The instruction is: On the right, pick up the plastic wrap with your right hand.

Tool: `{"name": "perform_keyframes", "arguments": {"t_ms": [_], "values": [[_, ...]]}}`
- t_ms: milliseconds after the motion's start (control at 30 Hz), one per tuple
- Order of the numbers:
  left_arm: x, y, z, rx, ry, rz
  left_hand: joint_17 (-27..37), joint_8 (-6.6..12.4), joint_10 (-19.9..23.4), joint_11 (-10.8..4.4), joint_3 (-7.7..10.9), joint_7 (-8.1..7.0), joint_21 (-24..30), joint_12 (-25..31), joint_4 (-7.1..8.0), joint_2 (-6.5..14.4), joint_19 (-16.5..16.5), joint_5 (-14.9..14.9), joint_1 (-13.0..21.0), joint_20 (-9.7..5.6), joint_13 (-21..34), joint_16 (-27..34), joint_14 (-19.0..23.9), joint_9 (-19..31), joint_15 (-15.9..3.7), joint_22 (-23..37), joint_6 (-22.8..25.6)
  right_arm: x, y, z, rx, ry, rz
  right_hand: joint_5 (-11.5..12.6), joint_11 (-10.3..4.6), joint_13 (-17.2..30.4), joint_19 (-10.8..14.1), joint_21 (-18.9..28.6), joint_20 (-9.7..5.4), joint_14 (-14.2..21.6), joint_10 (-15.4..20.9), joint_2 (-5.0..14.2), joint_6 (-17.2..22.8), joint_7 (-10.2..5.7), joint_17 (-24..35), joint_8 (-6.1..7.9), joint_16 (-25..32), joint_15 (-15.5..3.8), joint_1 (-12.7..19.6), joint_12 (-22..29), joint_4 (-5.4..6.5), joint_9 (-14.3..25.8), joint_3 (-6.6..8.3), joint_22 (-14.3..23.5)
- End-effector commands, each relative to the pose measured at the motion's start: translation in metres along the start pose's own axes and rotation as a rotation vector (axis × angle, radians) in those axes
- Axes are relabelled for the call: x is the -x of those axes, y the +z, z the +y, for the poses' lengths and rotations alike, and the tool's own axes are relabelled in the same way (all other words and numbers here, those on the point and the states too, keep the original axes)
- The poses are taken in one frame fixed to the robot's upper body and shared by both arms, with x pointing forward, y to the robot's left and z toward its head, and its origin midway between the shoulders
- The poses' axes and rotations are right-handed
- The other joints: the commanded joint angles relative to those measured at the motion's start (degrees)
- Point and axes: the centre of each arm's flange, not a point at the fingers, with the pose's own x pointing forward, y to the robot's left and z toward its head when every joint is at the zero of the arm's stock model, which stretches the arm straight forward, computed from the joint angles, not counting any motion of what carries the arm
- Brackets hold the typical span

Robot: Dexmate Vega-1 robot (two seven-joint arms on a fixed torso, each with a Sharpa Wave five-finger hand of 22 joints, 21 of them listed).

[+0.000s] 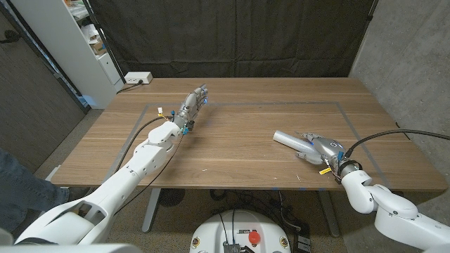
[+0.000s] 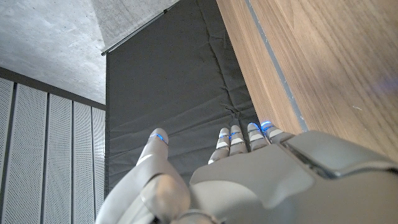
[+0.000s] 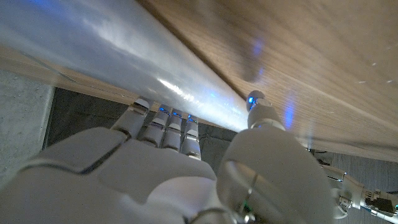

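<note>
1 roll of plastic wrap [image 1: 290, 140], 2 robot hands, 1 wooden table [image 1: 246, 140], 1 power strip [image 1: 138, 79].

bare table [image 1: 253, 140] between hands — left hand [image 1: 194, 103] far off

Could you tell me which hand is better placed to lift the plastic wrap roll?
Right. The right hand is already at the plastic wrap roll, fingers against it; the left hand is far across the table.

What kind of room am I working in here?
Likely a lab or test bay: a wooden table with a taped rectangle, a black curtain behind it, bare concrete walls and a white shelf unit.
</note>
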Motion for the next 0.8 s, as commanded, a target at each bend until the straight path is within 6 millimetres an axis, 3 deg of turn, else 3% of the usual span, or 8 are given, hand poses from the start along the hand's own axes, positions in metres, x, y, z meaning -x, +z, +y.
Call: {"name": "perform_keyframes", "arguments": {"t_ms": [33,333,500,533,667,800], "values": [[-0.0024,-0.0016,-0.0022,0.0,0.0,0.006,0.2,0.11,-0.1,-0.1,-0.16,-0.07,0.3,0.2,0.02,0.5,-0.2,-0.1,0.2,0.35,0.1,0.2,-0.2,0.2,-0.07,0.1,0.2,-0.0013,-0.0033,0.0045,-0.002,-0.003,0.011,0.6,-0.36,0.3,2.3,0.7,-0.93,2.0,1.7,0.41,1.9,0.19,0.4,0.64,0.9,-0.64,0.7,0.5,0.48,0.3,0.21,0.3],[-0.002,-0.0031,-0.0022,-0.001,0.006,0.016,0.2,0.14,-0.1,-0.06,-0.19,-0.09,0.2,0.1,0.02,0.6,-0.4,-0.1,0.2,0.51,0.1,0.2,-0.3,0.2,-0.07,0.1,0.3,-0.0034,-0.0044,0.0075,0.009,-0.023,0.011,0.9,-1.32,0.5,4.9,1.3,-1.66,6.2,5.6,1.53,6.0,-0.38,1.3,1.57,2.5,-1.72,1.3,1.4,0.82,0.3,0.83,0.6],[-0.0031,-0.0046,-0.0038,0.003,0.005,0.018,0.2,0.14,-0.2,-0.16,-0.21,-0.13,0.2,0.1,0.02,0.6,-0.4,-0.1,0.2,0.52,0.1,0.1,-0.3,0.2,-0.03,0.1,0.3,-0.0019,-0.0048,0.0081,0.02,-0.067,0.013,0.9,-1.33,0.6,6.5,1.8,-1.67,8.5,5.6,2.54,8.0,-0.86,2.0,2.04,3.6,-2.03,1.8,1.0,1.01,0.3,1.31,0.8],[-0.0038,-0.0048,-0.0046,-0.002,0.0,0.02,0.2,0.14,-0.1,-0.16,-0.21,-0.11,0.2,0.1,0.02,0.6,-0.4,-0.1,0.2,0.54,0.1,0.1,-0.3,0.2,-0.07,0.1,0.3,-0.0014,-0.0047,0.0082,0.02,-0.074,0.016,0.9,-1.59,1.0,6.9,1.9,-1.6,9.7,8.7,2.92,9.0,-1.17,2.7,2.16,4.3,-1.9,1.9,2.1,1.11,0.3,1.45,1.0],[-0.0056,-0.0057,-0.0074,0.0,-0.005,0.021,0.2,0.14,-0.2,-0.19,-0.23,-0.13,0.2,0.1,0.02,0.6,-0.4,-0.1,0.2,0.55,0.1,0.1,-0.3,0.2,-0.05,0.1,0.3,0.0005,-0.0049,0.0086,0.031,-0.108,0.022,0.8,-1.38,1.5,8.3,2.5,-1.89,11.8,10.8,3.87,11.1,-1.34,3.5,2.69,5.5,-2.43,2.9,2.9,0.92,0.4,1.95,1.2],[-0.0072,-0.006,-0.0098,0.002,-0.009,0.023,0.2,0.13,-0.2,-0.1,-0.24,-0.15,0.2,0.1,0.02,0.6,-0.4,-0.1,0.2,0.56,0.1,0.1,-0.3,0.2,-0.06,0.1,0.3,0.0023,-0.0047,0.0089,0.048,-0.137,0.026,0.1,-2.3,2.5,11.3,3.9,-2.45,15.7,14.7,5.36,15.7,-1.83,5.7,3.88,8.5,-3.5,5.4,4.5,0.23,0.5,2.02,1.5]]}}
